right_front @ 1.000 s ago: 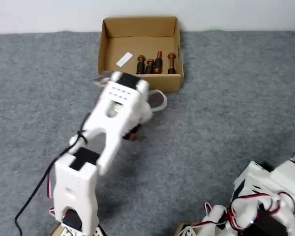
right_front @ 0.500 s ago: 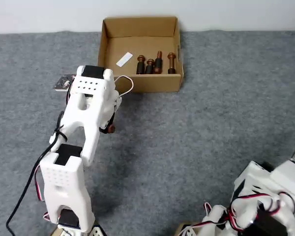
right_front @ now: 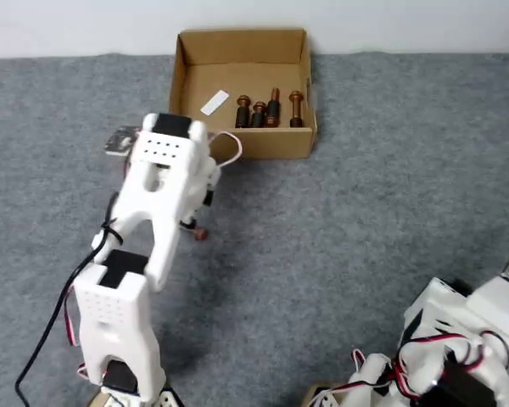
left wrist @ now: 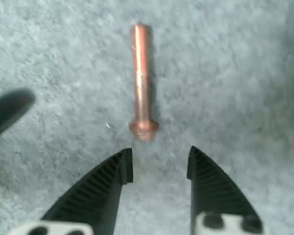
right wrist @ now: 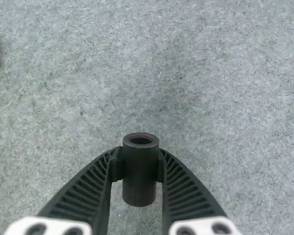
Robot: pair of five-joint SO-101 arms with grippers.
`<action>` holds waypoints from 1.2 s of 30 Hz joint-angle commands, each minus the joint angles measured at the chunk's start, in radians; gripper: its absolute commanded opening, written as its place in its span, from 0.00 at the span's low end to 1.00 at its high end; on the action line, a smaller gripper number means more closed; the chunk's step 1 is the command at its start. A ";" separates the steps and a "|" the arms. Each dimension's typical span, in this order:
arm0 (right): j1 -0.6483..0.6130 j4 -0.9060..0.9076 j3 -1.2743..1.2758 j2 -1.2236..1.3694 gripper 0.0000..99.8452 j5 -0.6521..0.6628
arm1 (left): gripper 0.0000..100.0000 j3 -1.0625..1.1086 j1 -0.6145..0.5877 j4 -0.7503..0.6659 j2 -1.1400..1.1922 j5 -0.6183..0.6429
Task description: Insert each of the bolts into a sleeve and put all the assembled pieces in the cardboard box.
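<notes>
A copper bolt (left wrist: 141, 83) lies flat on the grey carpet, its head (left wrist: 143, 128) turned toward my left gripper (left wrist: 159, 159). That gripper is open, its fingertips just short of the head and touching nothing. In the high view the left arm (right_front: 165, 182) hangs over the carpet left of the box front, with the bolt's end (right_front: 200, 233) showing beside it. My right gripper (right wrist: 140, 169) is shut on a black sleeve (right wrist: 140, 164), held upright with its bore facing up. The cardboard box (right_front: 242, 144) stands at the back and holds several assembled pieces (right_front: 269, 110) in a row.
A white slip (right_front: 214, 103) lies inside the box. The right arm (right_front: 458, 339) is folded at the near right corner. A blurred dark shape (left wrist: 10, 110) sits off to one side of the bolt. Grey carpet (right_front: 365, 212) stretches between the arms.
The left arm swung left, away from the box front, then came back a little to the right. The copper end beside it shifted along with it. The right arm has kept still.
</notes>
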 commanded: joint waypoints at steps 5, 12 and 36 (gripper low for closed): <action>0.013 0.018 -0.003 -0.004 0.01 -0.011 | 0.19 -0.039 0.029 0.034 -0.107 -0.347; 0.013 0.018 -0.003 -0.004 0.01 -0.009 | 0.19 0.004 -0.003 0.032 -0.296 -1.076; 0.008 0.018 -0.002 0.004 0.01 -0.005 | 0.19 0.266 -0.124 -0.063 -0.255 -2.700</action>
